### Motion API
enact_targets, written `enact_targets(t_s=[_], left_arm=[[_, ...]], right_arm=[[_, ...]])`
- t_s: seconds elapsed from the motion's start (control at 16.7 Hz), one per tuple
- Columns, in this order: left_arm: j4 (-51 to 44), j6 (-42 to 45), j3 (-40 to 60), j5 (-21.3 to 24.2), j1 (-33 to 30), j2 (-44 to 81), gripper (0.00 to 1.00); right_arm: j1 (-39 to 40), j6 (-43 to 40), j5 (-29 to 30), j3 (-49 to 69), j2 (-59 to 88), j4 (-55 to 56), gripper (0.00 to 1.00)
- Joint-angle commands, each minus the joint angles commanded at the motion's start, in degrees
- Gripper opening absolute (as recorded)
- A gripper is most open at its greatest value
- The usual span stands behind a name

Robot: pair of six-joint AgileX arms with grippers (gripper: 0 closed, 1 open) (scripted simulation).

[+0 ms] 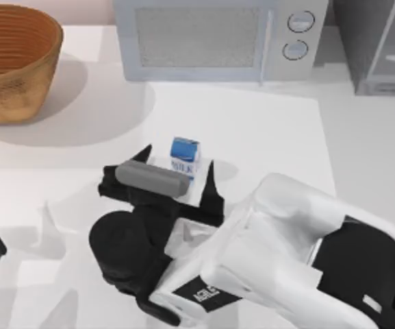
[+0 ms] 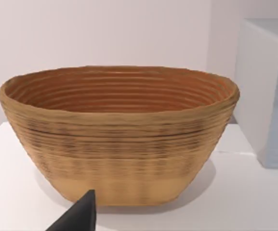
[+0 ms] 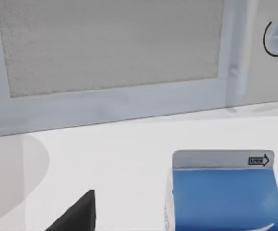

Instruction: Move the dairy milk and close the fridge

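Top view shows my right fingers (image 1: 176,168) spread wide on either side of the dairy milk (image 1: 184,157), which stands upright on the white surface (image 1: 265,130) near its middle, in front of the light grey microwave (image 1: 211,38); I cannot tell whether either finger touches it. The carton's white lower band reads "MILK" under a blue top, and my right arm's black plate carries pale letters I cannot read. The fridge (image 1: 382,44) sits at the far right corner, its pale-framed door partly in sight. My left arm is parked at the left edge, its wrist camera facing the wicker basket (image 2: 119,134); I cannot tell how its fingers stand.
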Motion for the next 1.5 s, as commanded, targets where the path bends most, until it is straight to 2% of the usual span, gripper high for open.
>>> enact_targets(t_s=[0.36,0.6,1.38,1.5], left_arm=[[0.00,0.00,0.00,0.00,0.00,0.00,1.00],[0.00,0.00,0.00,0.00,0.00,0.00,1.00],[0.00,0.00,0.00,0.00,0.00,0.00,1.00],[0.00,0.00,0.00,0.00,0.00,0.00,1.00]], right_arm=[[-4.12,-0.95,-4.30,2.78,1.29,-0.28,1.00],[-4.42,-1.02,-4.60,2.97,1.39,-0.31,1.00],[-4.42,-1.02,-4.60,2.97,1.39,-0.31,0.02],[-4.42,-1.02,-4.60,2.97,1.39,-0.31,0.00]])
